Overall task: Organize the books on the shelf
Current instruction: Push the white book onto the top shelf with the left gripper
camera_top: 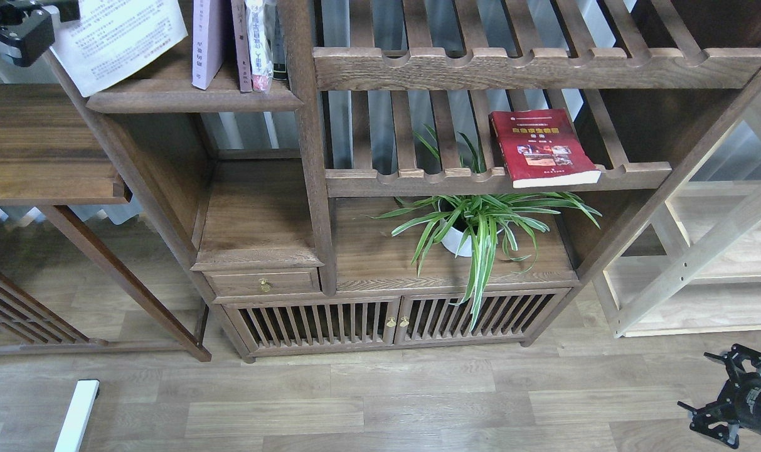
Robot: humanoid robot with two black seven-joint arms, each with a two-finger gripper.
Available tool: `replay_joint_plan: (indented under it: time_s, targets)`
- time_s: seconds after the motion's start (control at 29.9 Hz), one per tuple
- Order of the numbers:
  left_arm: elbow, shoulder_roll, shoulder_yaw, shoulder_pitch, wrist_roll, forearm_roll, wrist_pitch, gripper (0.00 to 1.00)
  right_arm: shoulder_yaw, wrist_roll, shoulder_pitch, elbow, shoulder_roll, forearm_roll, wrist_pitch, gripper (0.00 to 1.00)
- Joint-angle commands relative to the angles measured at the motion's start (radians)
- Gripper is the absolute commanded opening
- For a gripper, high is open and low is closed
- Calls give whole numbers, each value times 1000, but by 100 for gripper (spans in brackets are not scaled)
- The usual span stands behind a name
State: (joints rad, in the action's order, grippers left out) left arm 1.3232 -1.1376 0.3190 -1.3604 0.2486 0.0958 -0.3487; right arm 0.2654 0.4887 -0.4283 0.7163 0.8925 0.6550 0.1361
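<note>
Your left gripper [32, 28] grips a white-covered book [113, 41], tilted over the shelf [192, 100]. Red book [543, 147] lies flat on the slatted rack [499, 181]. Right gripper [725, 402] low; its fingers are open.

You have one red book [543, 147] lying flat, three books [233, 44] standing upright, one white-backed book [117, 41], and one potted plant [477, 223].

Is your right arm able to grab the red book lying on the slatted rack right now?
Probably yes, with a long reach. The right gripper hangs low by the floor, far from the red book. The book lies flat, its front edge overhanging the rack's rail, with nothing in front of it.
</note>
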Motion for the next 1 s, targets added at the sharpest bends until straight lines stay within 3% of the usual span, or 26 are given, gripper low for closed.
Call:
replay_joint_plan:
  time_s: [0.0,0.97]
  targets:
    - [-25,16,0,-3,8,1,36,0,0,0,3,-1,0,0,0,100]
    - [-45,280,-60,-85,86,1,405,0,-2,0,29,8,3,0,16,100]
